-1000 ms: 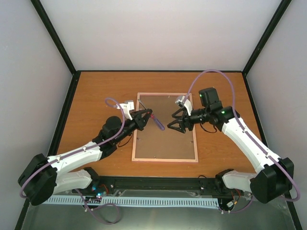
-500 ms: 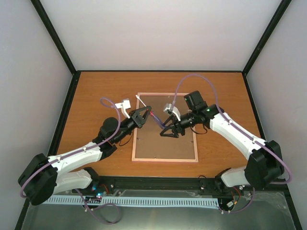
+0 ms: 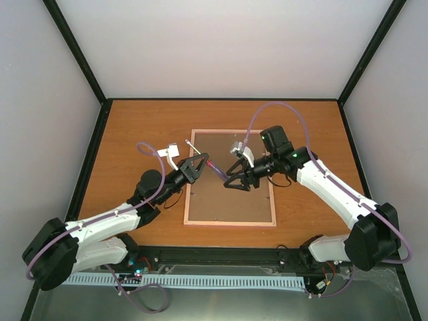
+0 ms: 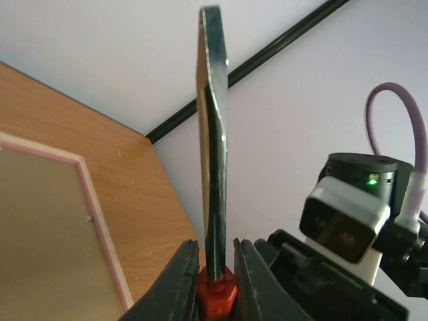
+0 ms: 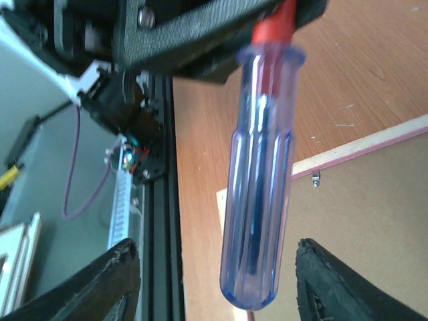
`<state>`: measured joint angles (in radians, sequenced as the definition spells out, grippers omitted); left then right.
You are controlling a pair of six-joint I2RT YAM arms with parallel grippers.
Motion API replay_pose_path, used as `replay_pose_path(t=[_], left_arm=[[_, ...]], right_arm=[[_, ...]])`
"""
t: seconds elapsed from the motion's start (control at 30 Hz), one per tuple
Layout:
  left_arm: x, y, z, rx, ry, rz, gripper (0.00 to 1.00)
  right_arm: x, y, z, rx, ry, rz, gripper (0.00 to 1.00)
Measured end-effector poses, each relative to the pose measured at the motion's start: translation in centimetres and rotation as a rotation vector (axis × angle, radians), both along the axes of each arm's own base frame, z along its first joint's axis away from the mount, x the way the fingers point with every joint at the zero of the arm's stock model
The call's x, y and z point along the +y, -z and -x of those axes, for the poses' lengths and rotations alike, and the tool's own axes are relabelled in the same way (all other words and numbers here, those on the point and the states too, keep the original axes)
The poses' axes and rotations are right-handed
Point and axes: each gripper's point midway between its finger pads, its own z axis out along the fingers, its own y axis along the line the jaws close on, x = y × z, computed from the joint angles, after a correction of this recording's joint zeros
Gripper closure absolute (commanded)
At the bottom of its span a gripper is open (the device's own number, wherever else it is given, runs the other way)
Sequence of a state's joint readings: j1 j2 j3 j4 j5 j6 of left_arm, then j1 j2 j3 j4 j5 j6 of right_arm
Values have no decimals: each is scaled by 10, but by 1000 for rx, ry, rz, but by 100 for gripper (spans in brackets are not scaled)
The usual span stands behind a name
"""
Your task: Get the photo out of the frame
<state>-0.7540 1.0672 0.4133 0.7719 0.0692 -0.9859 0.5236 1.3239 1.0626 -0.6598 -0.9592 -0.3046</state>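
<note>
showing clear fluted screwdriver (image 5: 257, 180), hardboard frame (image 3: 231, 200)

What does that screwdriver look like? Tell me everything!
The screwdriver has a see-through bluish plastic handle, a red collar and a flat shiny metal blade. The left gripper pinches it at the collar, holding it in the air over the frame. The right gripper is open around the handle, not touching it.
</note>
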Motion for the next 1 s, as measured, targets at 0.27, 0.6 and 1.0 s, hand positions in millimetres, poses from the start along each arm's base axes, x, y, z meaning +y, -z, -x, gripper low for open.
replay_pose_path(t=[0.27, 0.6, 1.0], left_arm=[[13, 20, -2, 59, -55, 41, 99], [20, -9, 0, -14, -71, 145, 99], [19, -17, -1, -65, -67, 207, 99]], right_arm=[[8, -12, -15, -2, 56, -43, 19], [21, -17, -29, 59, 106, -116, 18], [29, -22, -20, 270, 110, -252, 35]])
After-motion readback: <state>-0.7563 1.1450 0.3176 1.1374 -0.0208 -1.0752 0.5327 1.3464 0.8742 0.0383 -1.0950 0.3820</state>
